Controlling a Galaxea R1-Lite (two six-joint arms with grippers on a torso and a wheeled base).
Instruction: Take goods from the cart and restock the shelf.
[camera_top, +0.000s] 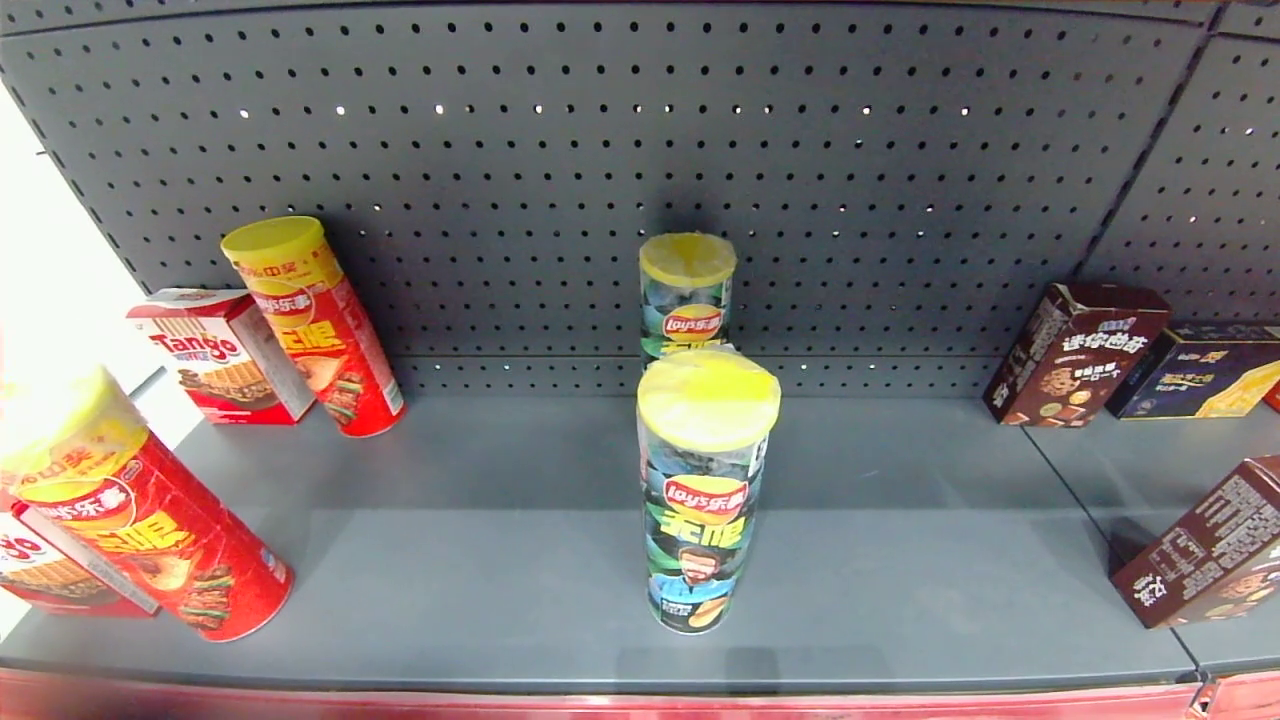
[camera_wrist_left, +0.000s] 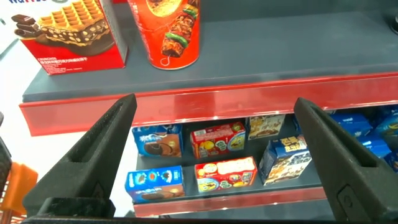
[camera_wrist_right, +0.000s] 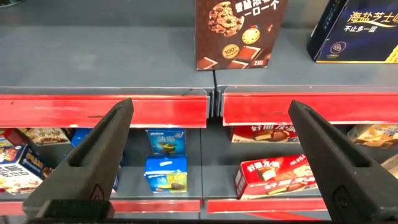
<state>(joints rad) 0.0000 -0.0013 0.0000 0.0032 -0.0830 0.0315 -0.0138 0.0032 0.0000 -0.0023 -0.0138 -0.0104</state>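
- Black wedge-shaped left jaws and right jaws are gaping, released, holding nothing.
- Glossy cylindrical can (camera_top: 703, 500), yellow-lidded, is standing upright on the smooth grey shelf (camera_top: 900, 560).

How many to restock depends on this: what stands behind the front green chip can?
A second green can, yellow lid, upright near the pegboard. The front can covers its base.
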